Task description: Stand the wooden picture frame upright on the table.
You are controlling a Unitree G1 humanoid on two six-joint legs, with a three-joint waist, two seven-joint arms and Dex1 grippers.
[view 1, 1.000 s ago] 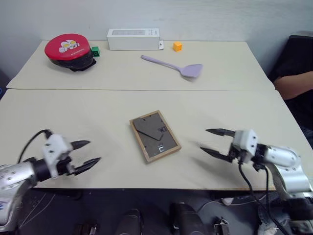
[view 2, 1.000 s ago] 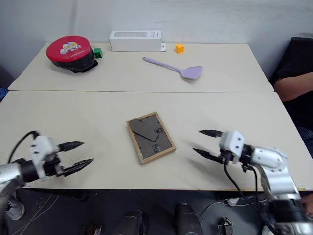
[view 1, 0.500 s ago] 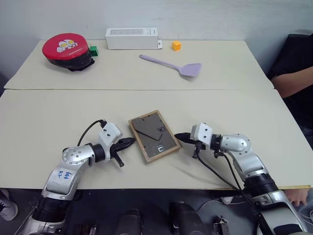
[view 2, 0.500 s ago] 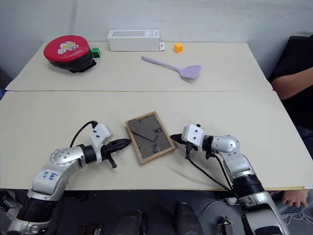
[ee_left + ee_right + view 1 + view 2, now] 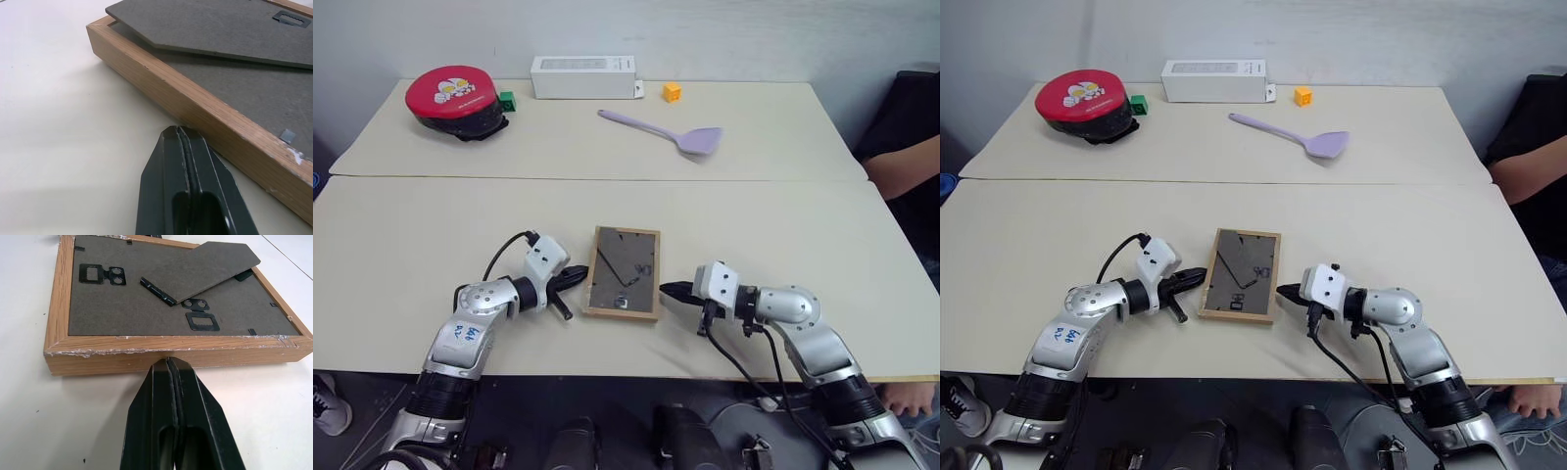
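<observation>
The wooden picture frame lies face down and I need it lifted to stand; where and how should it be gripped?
Probably by its two long wooden side rails, one gripper from each side. The wooden picture frame lies flat on the table, leaving only thin outer edges exposed. The shut left gripper and right gripper already sit at opposite rails.

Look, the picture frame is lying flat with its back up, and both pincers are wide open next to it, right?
Not quite: the wooden picture frame does lie back-up, but the left pincer and right pincer are shut, tips against its edges, as both wrist views show.
</observation>
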